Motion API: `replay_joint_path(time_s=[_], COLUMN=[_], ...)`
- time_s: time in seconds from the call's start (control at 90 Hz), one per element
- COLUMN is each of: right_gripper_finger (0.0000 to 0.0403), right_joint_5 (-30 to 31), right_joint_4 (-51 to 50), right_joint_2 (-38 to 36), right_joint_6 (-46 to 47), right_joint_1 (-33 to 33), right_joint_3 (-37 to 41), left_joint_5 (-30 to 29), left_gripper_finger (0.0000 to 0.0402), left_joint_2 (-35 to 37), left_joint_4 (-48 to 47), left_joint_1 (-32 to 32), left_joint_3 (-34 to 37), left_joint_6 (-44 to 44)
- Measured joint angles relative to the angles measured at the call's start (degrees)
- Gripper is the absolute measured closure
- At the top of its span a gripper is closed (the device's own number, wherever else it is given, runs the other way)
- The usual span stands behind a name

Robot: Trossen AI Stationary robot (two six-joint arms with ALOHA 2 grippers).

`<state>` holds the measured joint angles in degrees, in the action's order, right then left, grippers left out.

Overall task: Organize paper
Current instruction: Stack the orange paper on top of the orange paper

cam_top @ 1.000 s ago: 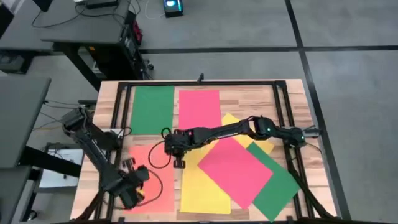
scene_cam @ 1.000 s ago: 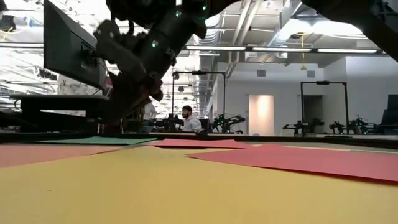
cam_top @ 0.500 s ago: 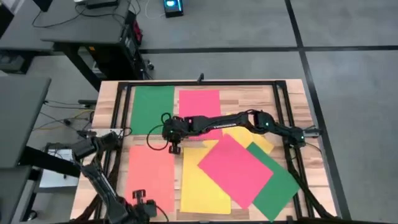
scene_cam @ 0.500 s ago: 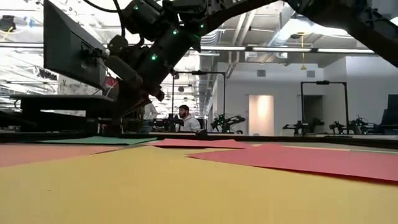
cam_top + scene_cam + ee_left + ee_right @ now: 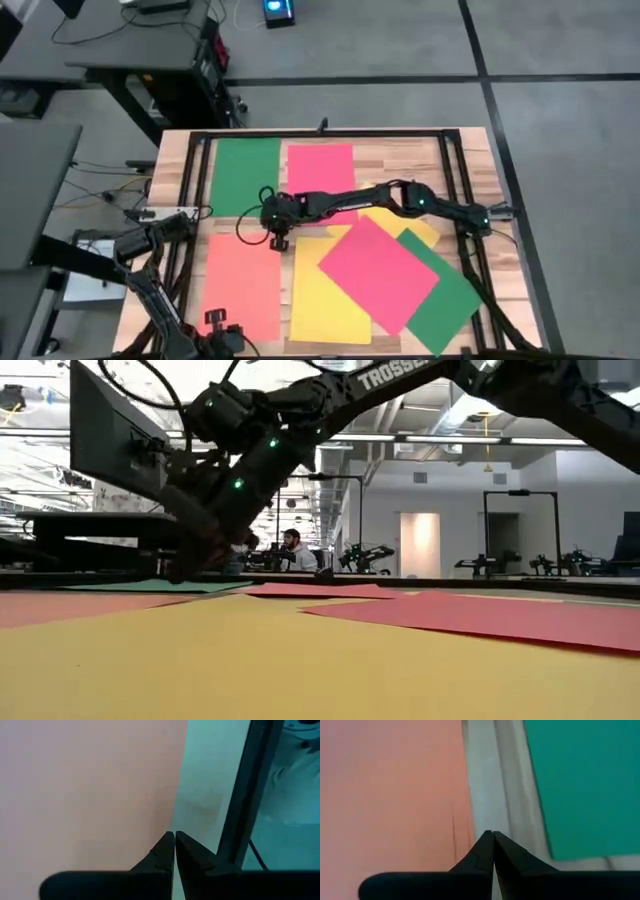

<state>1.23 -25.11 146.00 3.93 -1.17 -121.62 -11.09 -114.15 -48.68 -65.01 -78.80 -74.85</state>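
Right pincer (image 5: 279,241) shifted nearer orange sheet's (image 5: 240,285) far edge.

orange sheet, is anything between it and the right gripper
Nothing visible. The right gripper, fingers shut, sits over the bare wood strip beside the orange sheet, near its far corner. In the right wrist view only table shows ahead, between that sheet and the green sheet.

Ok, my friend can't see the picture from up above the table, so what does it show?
Coloured paper sheets lie on a wooden table, and the right gripper, shut, reaches between the orange sheet and green sheet. A tilted pink-red sheet overlaps the yellow sheet. The left gripper waits at the table's near edge.
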Motion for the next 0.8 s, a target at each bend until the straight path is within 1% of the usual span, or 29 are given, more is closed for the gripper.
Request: replay_joint_path(time_s=[0.133,0.267,0.8], right_gripper_finger=[0.0403,0.0403,0.0403], right_joint_5=[-0.33,-1.33,-2.65], right_joint_4=[0.34,0.11,0.06], right_joint_2=[0.71,1.17,1.30], right_joint_6=[0.77,0.90,1.63], right_joint_1=[-0.29,-0.27,0.32], right_joint_3=[0.00,-0.09,-0.11], left_joint_5=[1.73,2.44,2.92], left_gripper_finger=[0.0402,0.0402,0.0402], left_joint_2=[0.15,0.39,0.10], left_joint_4=[3.27,3.94,0.66], left_joint_1=[-0.04,-0.02,0.09], left_joint_3=[2.22,3.60,3.86], left_joint_6=[-0.20,-1.85,-1.31])
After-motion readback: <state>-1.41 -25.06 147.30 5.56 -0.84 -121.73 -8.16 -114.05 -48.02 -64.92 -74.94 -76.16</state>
